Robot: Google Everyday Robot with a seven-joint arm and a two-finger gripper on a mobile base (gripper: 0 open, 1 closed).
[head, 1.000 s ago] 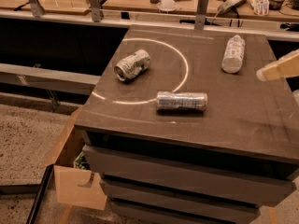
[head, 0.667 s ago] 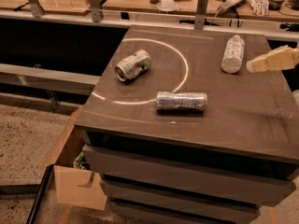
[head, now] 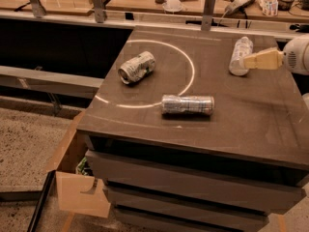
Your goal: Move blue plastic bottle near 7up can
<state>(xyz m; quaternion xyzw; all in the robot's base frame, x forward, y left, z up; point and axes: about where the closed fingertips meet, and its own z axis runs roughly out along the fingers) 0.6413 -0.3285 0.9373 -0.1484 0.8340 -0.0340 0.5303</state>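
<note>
Dark tabletop with a white circle. From the right the gripper juts in, its tip right at the lying blue plastic bottle; clenched or released, I cannot tell. Well left of that tip lies the 7up can

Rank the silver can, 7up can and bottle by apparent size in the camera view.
1. silver can
2. 7up can and blue plastic bottle: alike, unranked; the gripper, at the bottle, hides part of it.

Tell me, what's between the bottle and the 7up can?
Only bare tabletop and a white curved line, in the camera view. The claw is beside the bottle.
</note>
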